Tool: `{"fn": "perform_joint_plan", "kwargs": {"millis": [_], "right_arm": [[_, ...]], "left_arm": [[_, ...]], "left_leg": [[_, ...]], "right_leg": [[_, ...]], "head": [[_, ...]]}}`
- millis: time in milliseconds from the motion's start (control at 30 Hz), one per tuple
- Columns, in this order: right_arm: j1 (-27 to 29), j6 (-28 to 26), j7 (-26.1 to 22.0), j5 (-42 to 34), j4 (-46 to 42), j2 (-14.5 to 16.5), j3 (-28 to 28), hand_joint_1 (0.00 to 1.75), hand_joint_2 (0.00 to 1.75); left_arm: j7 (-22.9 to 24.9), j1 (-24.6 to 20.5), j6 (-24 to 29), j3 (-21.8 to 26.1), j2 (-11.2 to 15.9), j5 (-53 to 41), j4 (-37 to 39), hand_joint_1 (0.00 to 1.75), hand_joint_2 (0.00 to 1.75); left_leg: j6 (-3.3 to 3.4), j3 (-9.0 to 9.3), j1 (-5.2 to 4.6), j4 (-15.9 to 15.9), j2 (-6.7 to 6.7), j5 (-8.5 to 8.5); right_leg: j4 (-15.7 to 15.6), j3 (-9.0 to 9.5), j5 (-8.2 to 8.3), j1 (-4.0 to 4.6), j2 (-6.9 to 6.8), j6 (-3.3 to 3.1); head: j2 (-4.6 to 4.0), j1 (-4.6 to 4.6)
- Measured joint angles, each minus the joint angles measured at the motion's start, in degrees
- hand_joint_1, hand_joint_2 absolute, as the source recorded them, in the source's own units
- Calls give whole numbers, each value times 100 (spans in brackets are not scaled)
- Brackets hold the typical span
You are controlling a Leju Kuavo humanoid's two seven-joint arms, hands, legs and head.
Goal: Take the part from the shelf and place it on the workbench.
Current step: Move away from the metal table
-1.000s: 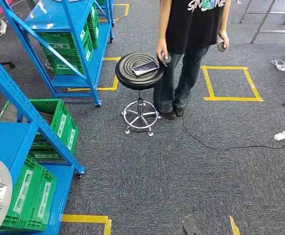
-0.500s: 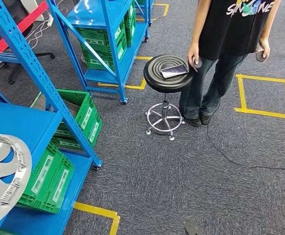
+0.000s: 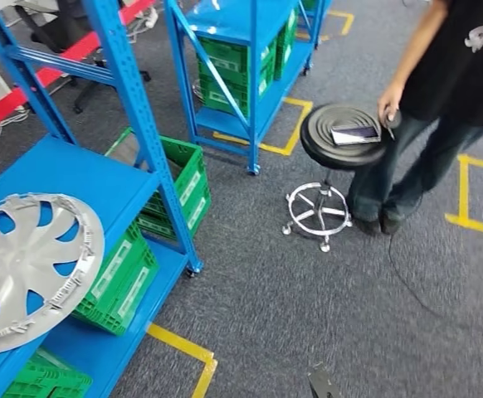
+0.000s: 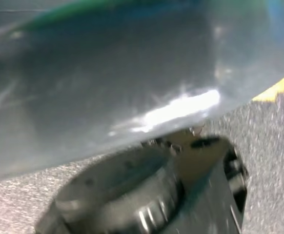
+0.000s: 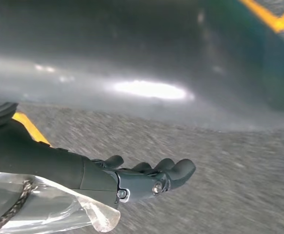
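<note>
The part is a silver hubcap (image 3: 29,269) with several spokes. It lies flat on the middle level of the blue shelf (image 3: 95,178) at the lower left of the head view, and its left edge is cut off by the picture. In the right wrist view my right hand (image 5: 148,178) hangs over grey carpet with its dark fingers stretched out, slightly curled, and nothing in them. The left wrist view is blurred, with grey carpet and a strip of yellow tape (image 4: 273,90).
Green crates (image 3: 123,278) fill the shelf's lower level and the floor beside it. A second blue shelf (image 3: 251,50) stands further back. A black stool (image 3: 342,137) with a flat device on it has a person (image 3: 451,91) beside it, one hand at its rim. Yellow tape (image 3: 186,352) marks the carpet.
The camera has swung left, so the whole scene has slid right. The hubcap and its shelf have come far more into view, and the stool and person sit nearer the right edge.
</note>
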Motion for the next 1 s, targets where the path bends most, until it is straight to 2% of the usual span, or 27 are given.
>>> {"fn": "perform_joint_plan", "kwargs": {"millis": [33,67,100,133,167,200,233,267,300,333,367,400,433,500,533,567,600,633,667,700,733,767,800,867,933,967,1000], "right_arm": [[2,-3,0,-1,-3,-1,0,0,0],[11,-5,2,-3,-3,-2,0,0,0],[28,-6,6,-4,-3,-2,0,0,0],[44,-9,7,-5,-2,-3,0,0,0],[52,-15,2,-7,-3,-3,0,0,0],[55,-27,-10,-10,-3,-3,0,0,0],[55,-45,-30,-15,-4,-3,0,0,0],[57,-65,-54,-25,-4,-2,0,0,0],[62,-90,-85,-44,-4,-2,-1,0,0],[71,-114,-117,-68,-3,-2,-3,0,0],[87,-138,-154,-103,-3,-2,-8,0,0],[106,-162,-200,-148,-4,-2,-16,0,0],[127,-180,-252,-197,-4,-3,-29,0,0],[171,-207,-374,-294,-4,-4,-77,0,0],[196,-214,-419,-328,-4,-5,-107,0,0],[224,-220,-451,-352,-4,-7,-138,0,0],[249,-223,-466,-367,-4,-9,-161,0,0],[266,-226,-473,-377,-4,-11,-178,0,0],[272,-228,-478,-384,-4,-13,-191,0,0],[271,-228,-481,-387,-4,-13,-200,0,0],[268,-228,-484,-388,-4,-12,-207,0,0],[267,-228,-485,-389,-4,-11,-211,0,0],[266,-227,-487,-389,-4,-11,-215,0,0],[265,-226,-488,-393,-4,-10,-226,0,0],[255,-224,-489,-398,-8,-6,-242,0,0],[247,-224,-491,-398,-12,-5,-248,0,0],[240,-225,-495,-399,-16,-5,-253,0,0]], "left_arm": [[3,-10,-3,3,-1,-8,0,0,0],[5,-27,-5,6,-2,-14,0,0,0],[7,-38,-8,8,-5,-17,1,0,0],[9,-38,-10,10,-9,-22,1,0,0],[11,-31,-12,12,-10,-28,1,0,0],[15,-22,-13,13,-11,-38,1,0,0],[20,-17,-14,14,-11,-54,1,0,0],[26,-14,-15,14,-7,-74,0,0,0],[33,-16,-15,15,-2,-105,-1,0,0],[37,-14,-15,15,4,-142,-1,0,0],[38,-5,-18,15,9,-180,-1,0,0],[34,13,-20,15,13,-229,-1,0,0],[22,39,-24,14,18,-280,-1,0,0],[-14,79,-27,5,27,-384,-2,0,0],[-32,84,-28,0,29,-422,-2,0,0],[-43,83,-30,-4,27,-449,-2,0,0],[-49,83,-32,-6,26,-463,-2,0,0],[-51,91,-34,-7,24,-468,-2,0,0],[-53,107,-37,-7,23,-472,-2,0,0],[-54,124,-38,-7,24,-473,-2,0,0],[-54,135,-38,-7,27,-473,-2,0,0],[-55,139,-39,-7,31,-474,-2,0,0],[-56,130,-39,-7,44,-474,-2,0,0],[-58,112,-39,-8,63,-475,-2,0,0],[-58,131,-39,-9,68,-476,-2,0,0],[-59,148,-39,-10,65,-478,-2,0,0],[-58,157,-39,-10,64,-481,-2,0,0]], "left_leg": [[19,6,12,-13,-65,6],[33,5,19,-14,-140,6],[40,5,21,-13,-222,4],[38,10,23,-10,-305,1],[30,16,29,-2,-386,-5],[13,22,41,12,-465,-15],[-16,24,58,40,-543,-34],[-53,9,64,76,-618,-56],[-94,-19,72,120,-693,-76],[-133,-54,77,156,-761,-84],[-170,-87,83,172,-828,-78],[-203,-113,95,180,-893,-69],[-234,-125,98,186,-864,-74],[-283,-233,89,416,-574,-216],[-300,-367,85,715,-378,-371],[-312,-551,86,1107,-253,-548],[-317,-735,88,1490,-206,-694],[-315,-860,89,1752,-190,-757],[-302,-879,86,1797,-184,-703],[-274,-789,77,1619,-170,-552],[-229,-615,58,1276,-125,-345],[-167,-416,19,894,8,-191],[-109,-251,-24,562,137,-100],[-32,-116,-92,267,297,-93],[3,-106,-81,195,177,-68],[22,-79,-59,143,109,-43],[42,-52,-32,91,42,-18]], "right_leg": [[313,-157,-149,-18,194,19],[691,-357,-302,-29,315,35],[1033,-553,-406,-36,368,50],[1222,-686,-408,-41,389,63],[1196,-718,-296,-47,401,77],[967,-648,-91,-60,427,91],[610,-506,126,-81,495,108],[287,-363,263,-103,645,128],[51,-241,328,-122,783,122],[-64,-173,321,-130,886,106],[-73,-152,286,-125,931,75],[-80,-136,286,-124,873,27],[-90,-128,292,-121,803,-10],[-123,-95,296,-119,645,-99],[-133,-79,288,-106,550,-136],[-137,-67,274,-91,447,-167],[-136,-60,259,-76,345,-185],[-136,-50,244,-60,252,-200],[-136,-36,228,-46,172,-206],[-136,-13,211,-31,103,-206],[-138,17,191,-17,40,-204],[-141,35,167,-2,-26,-195],[-143,65,141,14,-90,-179],[-157,91,108,35,-228,-138],[-187,135,90,37,-339,-96],[-163,145,52,31,-266,-71],[-47,100,-30,25,-119,-46]], "head": [[0,13],[0,22],[0,21],[0,19],[0,19],[0,17],[0,18],[0,26],[1,37],[1,44],[1,49],[1,50],[1,44],[0,12],[0,-6],[0,-18],[0,-17],[0,-17],[0,-16],[0,-18],[0,-19],[0,-19],[0,-22],[1,-17],[1,-7],[1,3],[1,16]]}}
